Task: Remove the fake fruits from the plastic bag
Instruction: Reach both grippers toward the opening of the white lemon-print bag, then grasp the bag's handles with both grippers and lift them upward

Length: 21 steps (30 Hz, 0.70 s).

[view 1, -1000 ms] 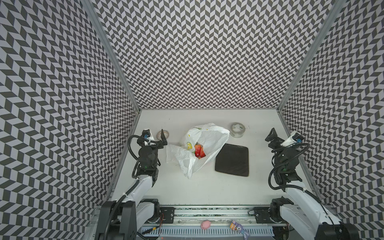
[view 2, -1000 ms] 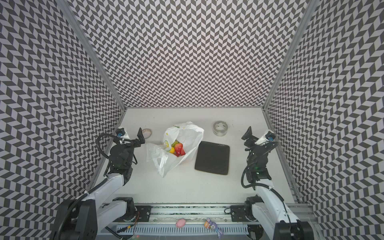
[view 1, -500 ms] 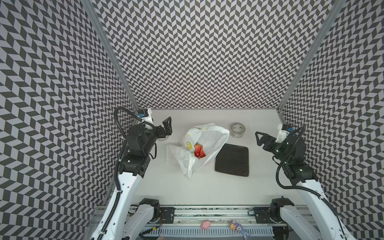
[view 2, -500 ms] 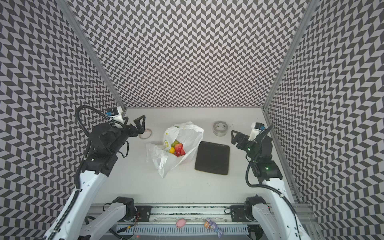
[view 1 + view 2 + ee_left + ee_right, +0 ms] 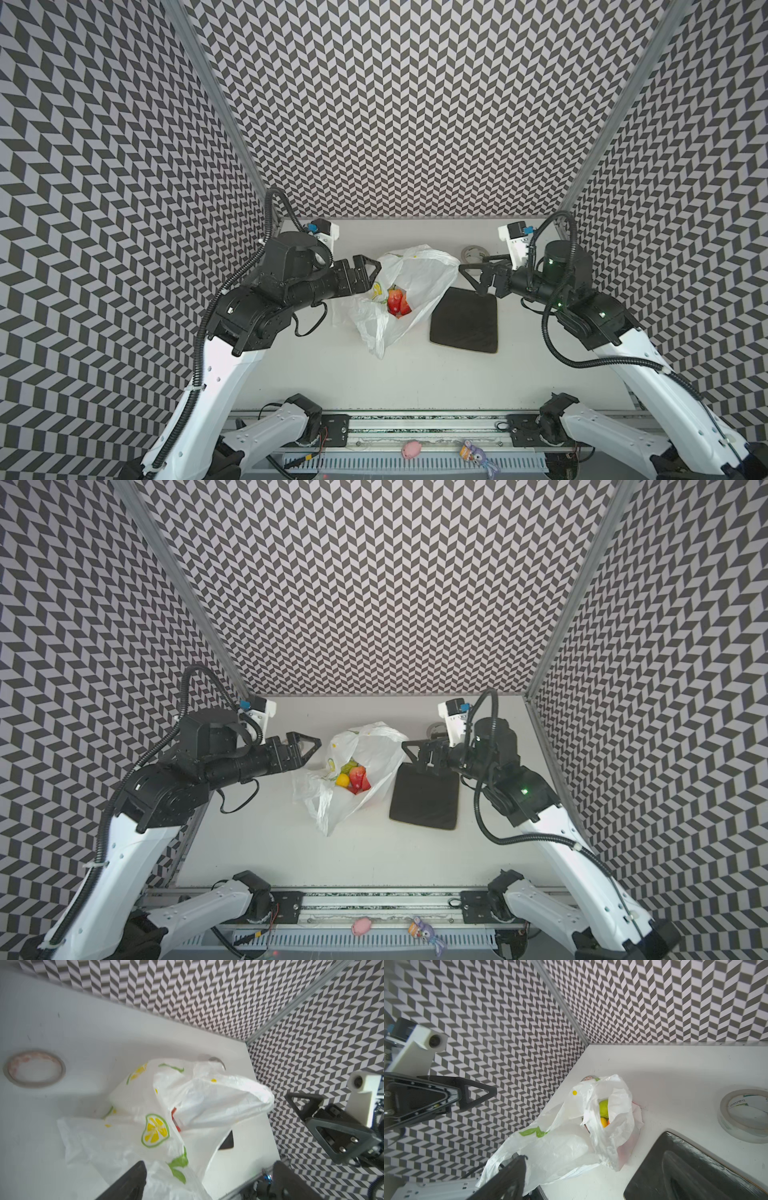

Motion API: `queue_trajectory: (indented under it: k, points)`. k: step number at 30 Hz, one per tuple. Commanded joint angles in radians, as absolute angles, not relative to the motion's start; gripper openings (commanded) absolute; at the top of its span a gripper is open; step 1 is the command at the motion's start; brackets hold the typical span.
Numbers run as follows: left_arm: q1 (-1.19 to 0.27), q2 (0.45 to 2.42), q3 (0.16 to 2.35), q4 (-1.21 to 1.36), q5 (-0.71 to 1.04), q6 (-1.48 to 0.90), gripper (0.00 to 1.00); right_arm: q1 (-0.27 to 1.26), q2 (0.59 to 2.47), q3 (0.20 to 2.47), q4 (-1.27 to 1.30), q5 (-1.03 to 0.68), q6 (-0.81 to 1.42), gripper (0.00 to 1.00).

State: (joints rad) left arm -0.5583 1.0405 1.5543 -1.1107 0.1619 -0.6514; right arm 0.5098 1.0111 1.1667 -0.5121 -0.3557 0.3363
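Plastic bag [image 5: 424, 270] half hides the fake fruits [image 5: 397, 302].

The bag [image 5: 424, 270] is white, printed with yellow lemon slices and green leaves. The strawberry [image 5: 395, 300] is red, the lemon [image 5: 343, 780] yellow, and the green fruit [image 5: 603, 1108] a bright lime shade. The tray [image 5: 464, 324] is black and the tape roll [image 5: 745, 1113] off-white. The counter [image 5: 332, 382] is white. The walls [image 5: 395, 104] carry a grey-and-white chevron pattern. The left gripper [image 5: 372, 276] and the right gripper [image 5: 469, 279] are black.
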Motion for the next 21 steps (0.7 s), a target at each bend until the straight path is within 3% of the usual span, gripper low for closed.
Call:
queue_trajectory:
  k: [1,7,11,14,19,21]
  points:
    - [-0.679,1.068,1.592,-1.346,0.107,-0.816,0.95,0.556,1.045,1.209,-0.590,-0.310,0.289,1.00]
    - [-0.873,1.085,1.487,-1.357,0.103,-0.950,0.99,0.614,1.094,1.185,-0.561,-0.251,0.321,1.00]
    - [-0.897,1.099,1.431,-1.358,0.045,-0.949,0.96,0.633,1.133,1.167,-0.500,-0.227,0.353,0.98]
    - [-0.896,1.131,1.425,-1.357,0.015,-0.915,0.75,0.638,1.170,1.179,-0.459,-0.201,0.378,0.86]
    - [-0.893,1.183,1.503,-1.355,-0.089,-0.863,0.28,0.638,1.223,1.185,-0.383,-0.166,0.415,0.53]
    - [-0.889,1.207,1.563,-1.347,-0.160,-0.842,0.14,0.638,1.242,1.185,-0.333,-0.163,0.419,0.38]
